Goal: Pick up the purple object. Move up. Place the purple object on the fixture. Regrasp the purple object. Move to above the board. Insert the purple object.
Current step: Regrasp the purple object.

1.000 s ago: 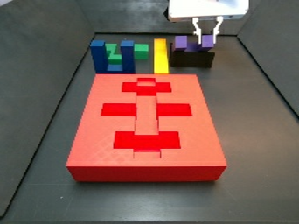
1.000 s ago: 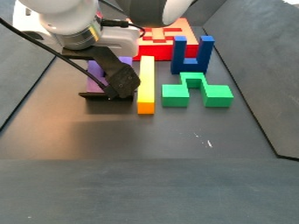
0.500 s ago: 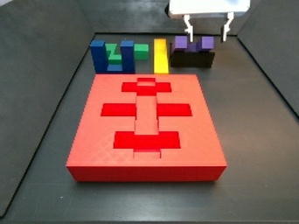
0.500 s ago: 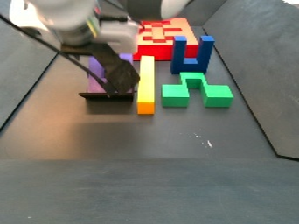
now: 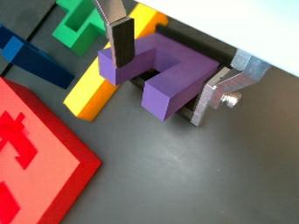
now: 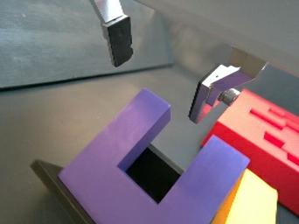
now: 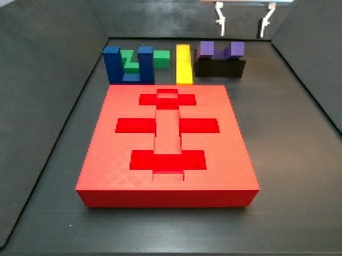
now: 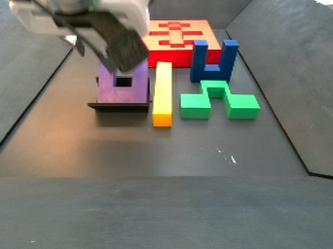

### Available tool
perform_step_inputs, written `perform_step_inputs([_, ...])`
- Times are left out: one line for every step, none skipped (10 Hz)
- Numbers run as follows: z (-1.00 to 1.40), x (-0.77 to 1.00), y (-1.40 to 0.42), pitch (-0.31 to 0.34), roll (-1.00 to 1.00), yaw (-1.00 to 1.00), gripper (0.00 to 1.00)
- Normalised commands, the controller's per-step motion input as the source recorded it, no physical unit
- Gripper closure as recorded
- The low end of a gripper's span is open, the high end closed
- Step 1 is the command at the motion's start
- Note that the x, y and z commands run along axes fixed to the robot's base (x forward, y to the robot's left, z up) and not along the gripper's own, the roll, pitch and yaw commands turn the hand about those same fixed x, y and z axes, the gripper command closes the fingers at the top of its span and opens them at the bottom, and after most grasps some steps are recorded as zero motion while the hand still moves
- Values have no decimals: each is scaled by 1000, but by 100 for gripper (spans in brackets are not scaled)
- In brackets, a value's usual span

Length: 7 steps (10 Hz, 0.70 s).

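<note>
The purple object (image 7: 222,48) is a U-shaped block resting on the black fixture (image 7: 222,68) at the far end of the floor, past the red board (image 7: 167,140). My gripper (image 7: 243,17) hangs open above it, touching nothing. In both wrist views the fingers stand apart above the purple object (image 5: 163,74) (image 6: 146,162), with a gap between the pads and the block. The gripper (image 5: 160,89) (image 6: 158,90) holds nothing. In a side view the gripper (image 8: 111,39) is blurred above the purple object (image 8: 121,86) on the fixture (image 8: 117,105).
A yellow bar (image 7: 183,62) lies right beside the fixture. A green block (image 7: 134,66) and a blue U-shaped block (image 7: 118,62) lie beyond it. The board (image 8: 180,37) has cross and bar cutouts. Dark walls enclose the floor.
The gripper was shut around one of the purple object's prongs a second ago. It has opened, let go and risen; the purple object stays on the fixture.
</note>
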Motion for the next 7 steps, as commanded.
perform_step_inputs([100, 0, -249, 60, 1000, 74, 0])
perform_step_inputs([66, -31, -209, 23, 1000, 97, 0])
perform_step_inputs([54, -49, -211, 0, 1000, 114, 0])
perform_step_inputs([34, 0, -206, 17, 1000, 117, 0])
perform_step_inputs([0, -66, -226, 0, 1000, 126, 0])
perform_step_inputs([0, 0, -260, 0, 989, 80, 0])
perform_step_inputs([0, 0, -263, 0, 997, 57, 0])
